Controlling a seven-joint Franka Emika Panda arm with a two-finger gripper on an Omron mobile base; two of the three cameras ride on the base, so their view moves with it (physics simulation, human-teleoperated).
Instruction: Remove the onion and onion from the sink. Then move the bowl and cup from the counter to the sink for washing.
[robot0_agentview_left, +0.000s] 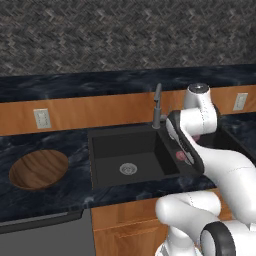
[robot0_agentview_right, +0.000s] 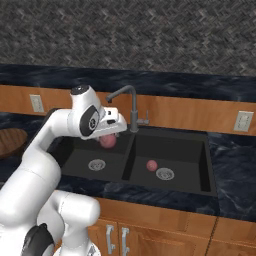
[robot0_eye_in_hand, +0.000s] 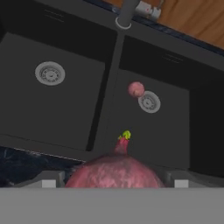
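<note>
The fingers (robot0_agentview_right: 108, 140) hold one onion (robot0_eye_in_hand: 114, 171) between them, spread wide around it, up in the air over the sink (robot0_agentview_right: 170, 184) — about above the divider between the two basins. In the hand view this onion sits large at the bottom edge, its stalk tipped with a bit of green pointing away from the camera. In the right base view it shows as a pink ball just under the hand, clear of the basin floor.

The second onion (robot0_agentview_right: 152, 165) lies on the floor of the right basin, just beside the drain (robot0_agentview_right: 165, 174) (touching or not, I cannot tell). The left basin has its own drain (robot0_agentview_right: 96, 164). The faucet (robot0_agentview_right: 131, 106) stands at the far rim, behind the divider.

The bowl (robot0_agentview_left: 38, 169) rests on the dark surface (robot0_agentview_left: 45, 200) well left of the sink. No writing or labels can be read anywhere — the two wall outlets (robot0_agentview_left: 42, 118) are blank.
</note>
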